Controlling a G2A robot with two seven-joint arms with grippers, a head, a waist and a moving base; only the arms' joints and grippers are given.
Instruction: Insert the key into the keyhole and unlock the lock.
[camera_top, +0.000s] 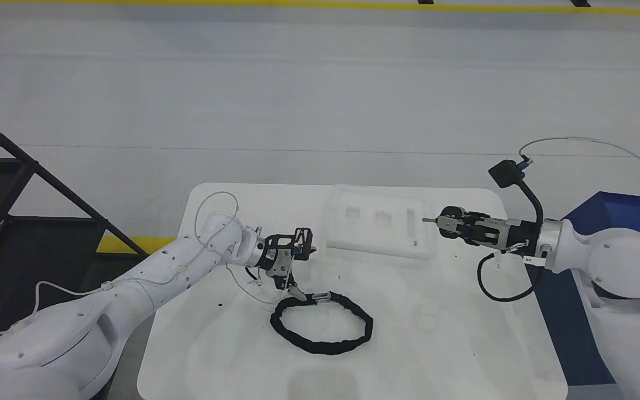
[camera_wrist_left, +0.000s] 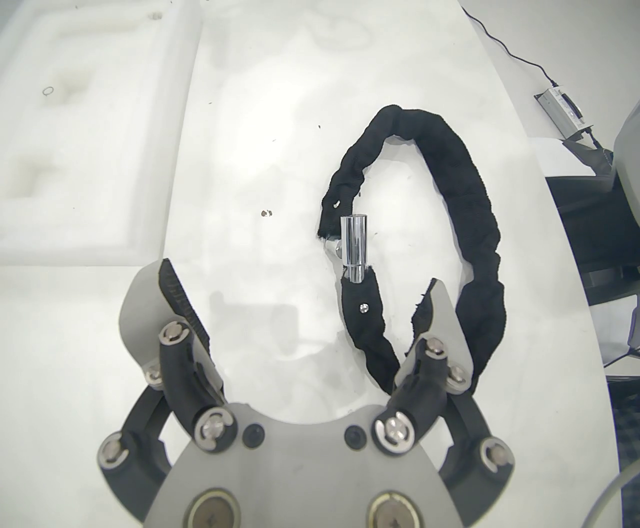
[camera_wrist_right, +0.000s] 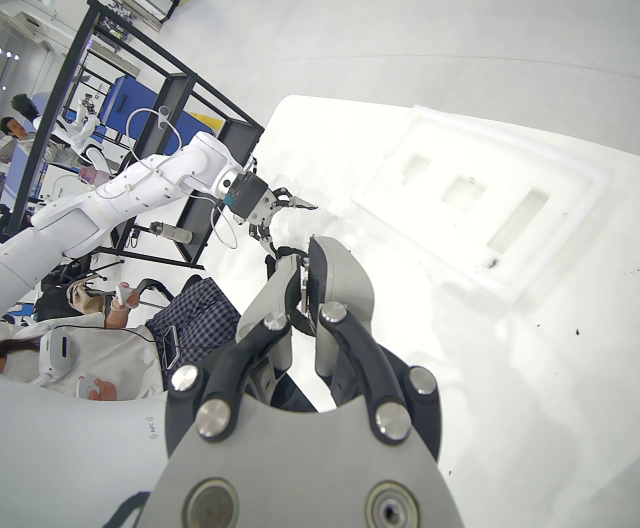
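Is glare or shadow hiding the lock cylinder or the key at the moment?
Left wrist view: no; the chrome lock cylinder stands clear on the white table, the open left claw throwing a soft shadow short of it. Top view: even light; the key pokes from the shut right claw. Right wrist view: glare washes out the table, the key dark between the fingers.

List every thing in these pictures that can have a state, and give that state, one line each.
left gripper: open, close to the chain lock.
right gripper: shut on the key.
key: pinched between the right gripper's pads, not yet in the keyhole.
chain lock: lying on the table as a closed loop.
lock cylinder: joins both chain ends, apparently locked.
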